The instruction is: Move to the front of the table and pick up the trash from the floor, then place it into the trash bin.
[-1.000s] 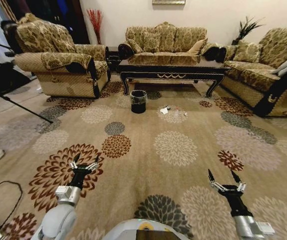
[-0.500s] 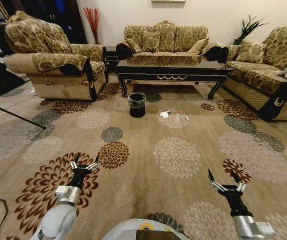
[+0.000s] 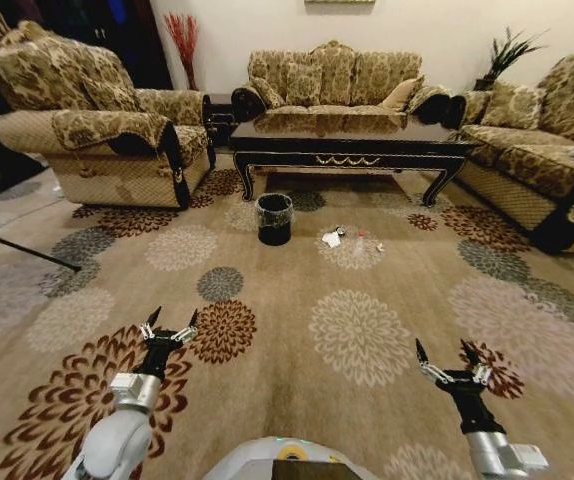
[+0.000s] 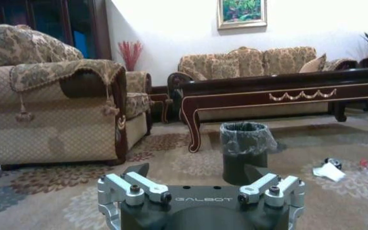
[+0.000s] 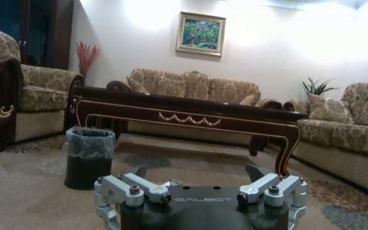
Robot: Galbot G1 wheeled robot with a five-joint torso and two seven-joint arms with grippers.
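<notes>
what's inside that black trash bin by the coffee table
The trash bin is lined with a clear plastic bag folded over its rim. Its inside is hidden from these low and distant angles, so any contents cannot be told.

Warm indoor light is filling the room evenly. Glare is washing out the wall [image 5: 286, 38] in the right wrist view. The table [image 3: 352, 135] is reflecting light off its glossy top. The head view is bending at its edges.
</notes>
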